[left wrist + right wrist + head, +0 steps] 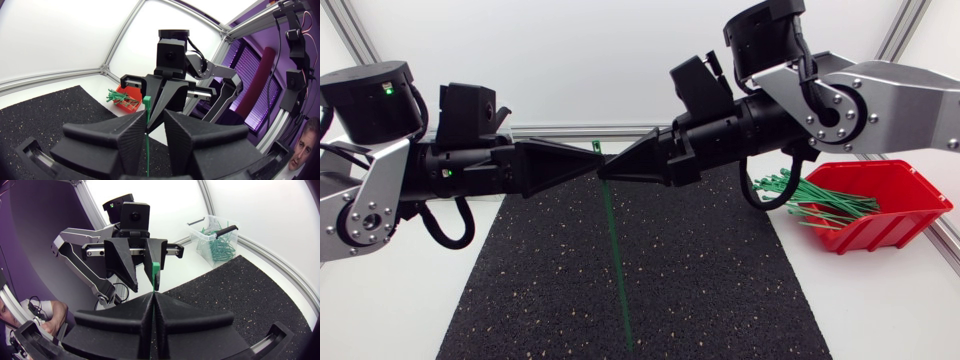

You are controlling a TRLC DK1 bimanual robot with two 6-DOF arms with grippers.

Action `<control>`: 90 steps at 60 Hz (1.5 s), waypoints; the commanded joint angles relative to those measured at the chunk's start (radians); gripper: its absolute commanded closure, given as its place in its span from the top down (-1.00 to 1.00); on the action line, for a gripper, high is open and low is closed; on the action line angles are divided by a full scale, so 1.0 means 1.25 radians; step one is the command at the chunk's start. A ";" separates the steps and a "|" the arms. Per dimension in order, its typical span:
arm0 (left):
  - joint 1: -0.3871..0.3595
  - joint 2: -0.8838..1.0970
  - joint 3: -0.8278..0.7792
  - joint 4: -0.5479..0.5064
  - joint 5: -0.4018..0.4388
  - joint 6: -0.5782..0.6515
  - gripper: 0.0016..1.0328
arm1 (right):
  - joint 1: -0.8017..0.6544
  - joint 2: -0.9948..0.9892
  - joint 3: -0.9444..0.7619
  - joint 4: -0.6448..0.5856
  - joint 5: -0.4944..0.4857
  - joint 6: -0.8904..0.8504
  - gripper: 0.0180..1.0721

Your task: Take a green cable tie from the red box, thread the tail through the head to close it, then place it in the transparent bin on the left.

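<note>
A long green cable tie (616,250) hangs down over the black mat, its head (147,101) uppermost. My right gripper (604,175) comes in from the right and is shut on the tie just below the head, as the right wrist view shows (152,296). My left gripper (592,160) faces it tip to tip. Its fingers (132,135) stand a little apart with the tie's strap running between them, close along one finger. The red box (895,200) of green ties (815,200) sits at the right. The transparent bin (215,242) holds several closed ties.
A black rubber mat (720,290) covers the middle of the white table. An aluminium frame rail (550,130) runs along the back edge. Both arms are raised above the mat.
</note>
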 commanded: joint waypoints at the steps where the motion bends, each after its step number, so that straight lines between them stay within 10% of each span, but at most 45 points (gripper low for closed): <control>1: -0.004 -0.009 -0.017 0.013 0.004 -0.018 -0.59 | -0.010 -0.016 -0.025 0.009 -0.004 0.017 -0.89; 90: -0.027 0.002 -0.018 0.020 0.002 -0.018 -0.86 | -0.001 -0.033 -0.039 0.015 -0.004 0.019 -0.89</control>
